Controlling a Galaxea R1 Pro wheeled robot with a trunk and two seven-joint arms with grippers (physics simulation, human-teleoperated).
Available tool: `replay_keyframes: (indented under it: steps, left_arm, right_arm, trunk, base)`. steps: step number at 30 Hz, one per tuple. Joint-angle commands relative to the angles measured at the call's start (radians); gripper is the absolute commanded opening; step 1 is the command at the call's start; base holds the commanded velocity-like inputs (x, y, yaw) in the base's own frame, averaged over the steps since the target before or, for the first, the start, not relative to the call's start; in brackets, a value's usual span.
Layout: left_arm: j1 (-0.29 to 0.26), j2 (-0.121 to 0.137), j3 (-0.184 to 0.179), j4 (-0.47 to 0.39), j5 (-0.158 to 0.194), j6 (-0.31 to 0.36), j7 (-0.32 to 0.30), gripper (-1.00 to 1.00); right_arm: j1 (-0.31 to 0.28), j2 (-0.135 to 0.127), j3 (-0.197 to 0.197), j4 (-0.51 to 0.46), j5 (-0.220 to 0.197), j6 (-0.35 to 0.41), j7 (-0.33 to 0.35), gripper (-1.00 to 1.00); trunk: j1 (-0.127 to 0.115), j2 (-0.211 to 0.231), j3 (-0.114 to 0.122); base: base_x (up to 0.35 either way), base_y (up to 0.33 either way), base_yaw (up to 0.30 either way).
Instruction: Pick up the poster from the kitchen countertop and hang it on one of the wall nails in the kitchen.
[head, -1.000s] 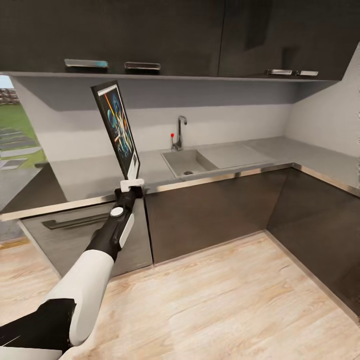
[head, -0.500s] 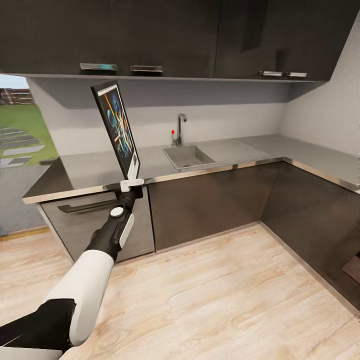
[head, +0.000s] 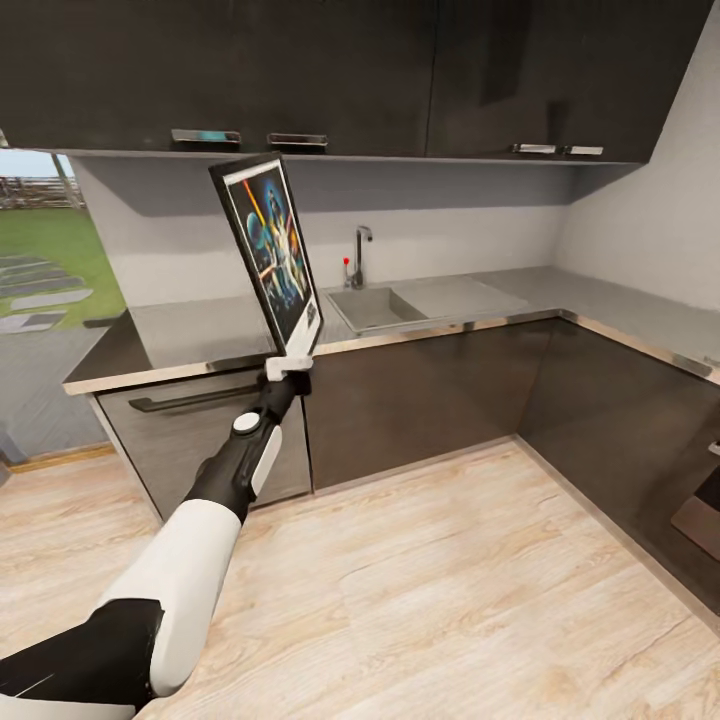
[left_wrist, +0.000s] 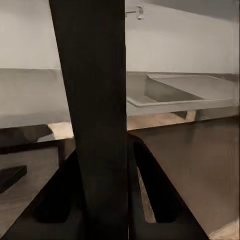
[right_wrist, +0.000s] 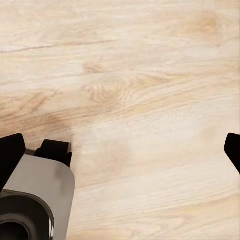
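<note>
I am holding the poster (head: 272, 250) upright in the air, clear of the countertop (head: 200, 330), with its picture side facing toward my right and its top edge up near the underside of the upper cabinets (head: 300, 70). My left gripper (head: 290, 367) is pinching it by the bottom edge alone; in the left wrist view the poster (left_wrist: 92, 100) is standing between my two fingers (left_wrist: 155, 190), which are pressing against it from both sides.

That low, narrow hold is what I am worrying about. With so tall a panel above the pinch, I judge that any quick swing or turn could make it pivot or slide out. Its top corner is also passing close to the cabinets, so lifting carelessly could knock it. I am not making out any nail on the grey wall (head: 450, 215), so aiming the hang is going to be chancy.

My left arm (head: 190, 560) is reaching forward and up, nearly straight, wrist pointing forward. My right fingers (right_wrist: 11, 155) are hanging spread wide over the wood floor (right_wrist: 140, 90), holding nothing.
</note>
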Motion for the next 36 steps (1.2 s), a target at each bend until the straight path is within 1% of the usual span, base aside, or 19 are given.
replay_keyframes:
  steps: [1, 5, 6, 7, 9, 10, 12, 13, 14, 15, 16, 18, 21, 22, 24, 29, 32, 34, 36]
  left_arm:
    - [-0.001, -0.001, 0.005, 0.001, 0.001, -0.003, -0.053, -1.00]
    - [-0.001, -0.001, 0.007, 0.001, 0.059, -0.003, -0.267, -1.00]
    - [-0.001, -0.001, 0.008, 0.002, 0.064, -0.003, -0.297, -1.00]
    - [-0.001, -0.001, 0.009, 0.004, 0.072, -0.003, -0.353, -1.00]
    - [0.000, -0.001, 0.009, 0.007, 0.077, -0.003, -0.404, -1.00]
    - [0.000, -0.001, 0.009, 0.009, 0.080, -0.004, -0.459, -1.00]
    - [0.000, -0.001, 0.010, 0.011, 0.082, -0.004, -0.523, -1.00]
    - [0.001, -0.001, 0.011, 0.012, 0.084, -0.004, -0.636, -1.00]
    - [0.001, -0.001, 0.011, 0.012, 0.085, -0.004, -0.674, -1.00]
    - [0.002, -0.001, 0.011, 0.015, 0.085, -0.004, -0.776, -1.00]
    - [0.002, -0.001, 0.011, 0.019, 0.085, -0.004, -0.830, -1.00]
    - [0.002, -0.001, 0.011, 0.029, 0.085, -0.004, -0.875, -1.00]
    - [0.003, 0.005, 0.011, 0.063, 0.085, -0.005, -0.977, -1.00]
    - [0.003, 0.007, 0.012, 0.086, 0.083, -0.006, -1.018, -1.00]
    - [0.004, 0.009, 0.011, 0.102, 0.079, -0.006, -1.046, -1.00]
    - [0.022, 0.016, 0.009, 0.113, 0.055, -0.007, -1.076, -1.00]
    - [0.028, 0.020, 0.010, 0.124, 0.036, -0.007, -1.143, -1.00]
    - [0.031, 0.030, 0.010, 0.131, 0.025, -0.006, -1.204, -1.00]
    - [0.032, 0.053, 0.010, 0.135, 0.022, -0.006, -1.232, -1.00]
  right_arm:
    - [0.000, -0.001, 0.000, 0.000, 0.008, -0.002, -0.001, 1.00]
    - [0.000, -0.004, -0.004, -0.007, 0.007, -0.011, 0.000, 1.00]
    - [0.000, -0.004, -0.004, -0.007, 0.007, -0.020, 0.000, 1.00]
    - [0.000, -0.005, -0.004, -0.008, 0.007, -0.048, 0.000, 1.00]
    - [0.000, -0.005, -0.004, -0.008, 0.007, -0.081, 0.001, 1.00]
    - [0.000, -0.006, -0.005, -0.008, 0.007, -0.111, 0.001, 1.00]
    - [0.000, -0.007, -0.006, -0.008, 0.007, -0.131, 0.001, 1.00]
    - [0.000, -0.008, -0.007, -0.009, 0.005, -0.150, 0.002, 1.00]
    - [0.000, -0.008, -0.007, -0.009, 0.005, -0.154, 0.002, 1.00]
    - [0.000, -0.009, -0.008, -0.010, 0.003, -0.162, 0.003, 1.00]
    - [0.000, -0.012, -0.008, -0.010, 0.002, -0.166, 0.004, 1.00]
    - [0.000, -0.016, -0.008, -0.011, 0.001, -0.169, 0.004, 1.00]
    - [0.000, -0.021, -0.010, -0.020, -0.002, -0.175, 0.005, 1.00]
    - [0.000, -0.022, -0.011, -0.048, -0.002, -0.177, 0.002, 1.00]
    - [0.000, -0.022, -0.011, -0.106, -0.001, -0.178, -0.002, 1.00]
    - [0.000, -0.021, -0.012, -0.166, 0.000, -0.172, -0.011, 1.00]
    - [0.000, -0.024, -0.012, -0.237, -0.001, -0.162, -0.007, 1.00]
    - [0.000, -0.036, -0.012, -0.323, -0.001, -0.124, 0.029, 1.00]
    - [0.000, -0.059, -0.016, -0.403, -0.002, -0.056, 0.113, 1.00]
  trunk:
    - [0.000, 0.000, -0.001]
    - [0.000, 0.000, -0.001]
    - [0.000, 0.000, -0.001]
    - [0.000, 0.000, -0.001]
    - [0.000, 0.000, -0.001]
    - [0.000, 0.000, -0.001]
    - [0.000, 0.000, -0.001]
    - [0.000, 0.000, -0.001]
    - [0.000, 0.000, -0.001]
    - [0.000, 0.000, -0.001]
    - [0.000, 0.000, -0.001]
    - [0.000, 0.000, -0.001]
    - [0.000, 0.000, -0.001]
    - [0.000, 0.000, -0.001]
    - [0.000, 0.000, -0.001]
    - [0.000, 0.000, -0.001]
    - [0.000, 0.000, -0.001]
    - [0.000, 0.000, -0.001]
    - [0.000, 0.000, -0.001]
  base:
    - [-0.006, 0.000, 0.000]
    - [-0.002, 0.000, 0.000]
    - [-0.001, 0.000, 0.000]
    - [0.000, 0.000, 0.000]
    - [0.000, 0.000, 0.000]
    - [0.000, 0.000, 0.000]
    - [0.000, 0.000, 0.000]
    - [0.000, 0.000, 0.000]
    - [0.000, 0.000, 0.000]
    - [0.000, 0.000, 0.000]
    - [0.000, 0.000, 0.000]
    - [0.000, 0.000, 0.000]
    - [0.000, 0.000, 0.000]
    - [0.000, 0.000, 0.000]
    - [0.000, 0.000, 0.000]
    - [0.000, 0.000, 0.000]
    - [0.000, 0.000, 0.000]
    - [0.000, 0.000, 0.000]
    - [0.000, 0.000, 0.000]
